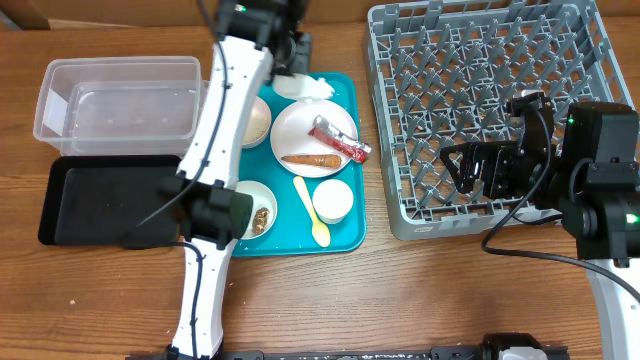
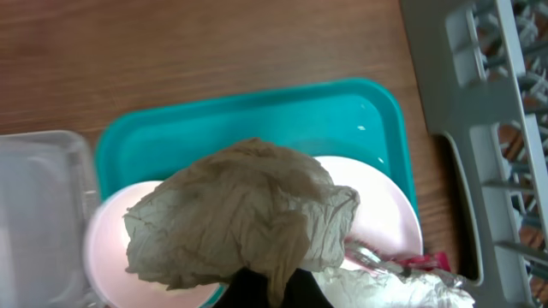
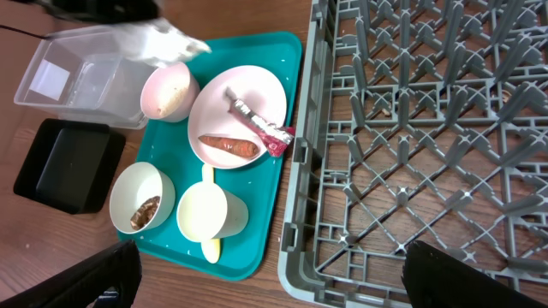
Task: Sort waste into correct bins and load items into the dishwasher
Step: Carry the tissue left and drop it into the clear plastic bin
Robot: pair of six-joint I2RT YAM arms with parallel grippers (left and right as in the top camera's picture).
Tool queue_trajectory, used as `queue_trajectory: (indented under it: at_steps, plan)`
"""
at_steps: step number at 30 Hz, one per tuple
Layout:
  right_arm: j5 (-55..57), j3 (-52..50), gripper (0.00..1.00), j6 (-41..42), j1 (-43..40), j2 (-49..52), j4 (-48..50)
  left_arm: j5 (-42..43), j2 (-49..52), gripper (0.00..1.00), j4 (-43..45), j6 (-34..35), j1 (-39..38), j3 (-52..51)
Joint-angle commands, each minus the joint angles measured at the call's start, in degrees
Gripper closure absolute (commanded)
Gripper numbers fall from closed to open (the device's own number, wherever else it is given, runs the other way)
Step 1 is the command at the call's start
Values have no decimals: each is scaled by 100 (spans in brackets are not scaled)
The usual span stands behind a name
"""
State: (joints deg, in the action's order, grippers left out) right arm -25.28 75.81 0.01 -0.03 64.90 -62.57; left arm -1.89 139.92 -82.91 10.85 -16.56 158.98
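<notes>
My left gripper (image 1: pixel 288 62) is shut on crumpled white paper (image 1: pixel 306 88) and holds it above the back of the teal tray; the paper (image 2: pixel 240 214) covers the lower middle of the left wrist view. A pale plate (image 1: pixel 300 132) carries a red-and-white wrapper (image 1: pixel 340 140) and an orange stick (image 1: pixel 310 160). One bowl (image 1: pixel 262 212) holds a brown lump; another bowl (image 1: pixel 258 122) stands behind it. A white cup (image 1: pixel 333 200) and yellow spoon (image 1: pixel 312 215) lie in front. My right gripper (image 1: pixel 478 165) is open and empty over the grey dish rack (image 1: pixel 480 60).
The clear tub (image 1: pixel 115 100) stands at the far left with the black tray (image 1: pixel 100 200) in front of it. The teal tray (image 1: pixel 350 235) lies between them and the rack. My left arm crosses the black tray's right end.
</notes>
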Motion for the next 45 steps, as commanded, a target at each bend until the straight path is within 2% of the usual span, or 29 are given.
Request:
queue_trajectory:
  at_steps: [1,11,21,22,23,25,26,27,33,39,42,45]
  plan:
    - [-52,146,0,17,-42,-22,31,44,-22,96,-245,151,199,472]
    - [-52,146,0,17,-42,-22,26,-13,-15,96,-927,422,1471,680]
    - [-55,146,0,17,-42,-22,-118,-151,13,94,-660,420,2861,221]
    - [-55,146,0,17,-42,-22,-138,-149,17,88,-599,420,2933,98]
    - [-55,146,0,17,-42,-22,-146,-144,17,75,-546,420,2992,-17]
    - [-52,146,0,17,-42,-22,-140,-146,22,24,-494,420,3067,-192]
    - [-52,146,0,17,-42,-22,-138,-146,22,9,-481,420,3086,-245]
    - [-55,146,0,17,-42,-22,-122,-149,22,1,-481,420,3095,-260]
    - [-52,146,0,15,-42,-22,-87,-61,9,0,-361,348,3080,-92]
    - [-52,146,0,15,-42,-22,-87,1615,0,0,-358,-719,2758,372]
    - [-52,146,0,15,-42,-22,-94,2015,2,0,-367,-994,2411,385]
    - [-52,146,0,17,-42,-22,-98,2074,26,0,-411,-1327,1967,289]
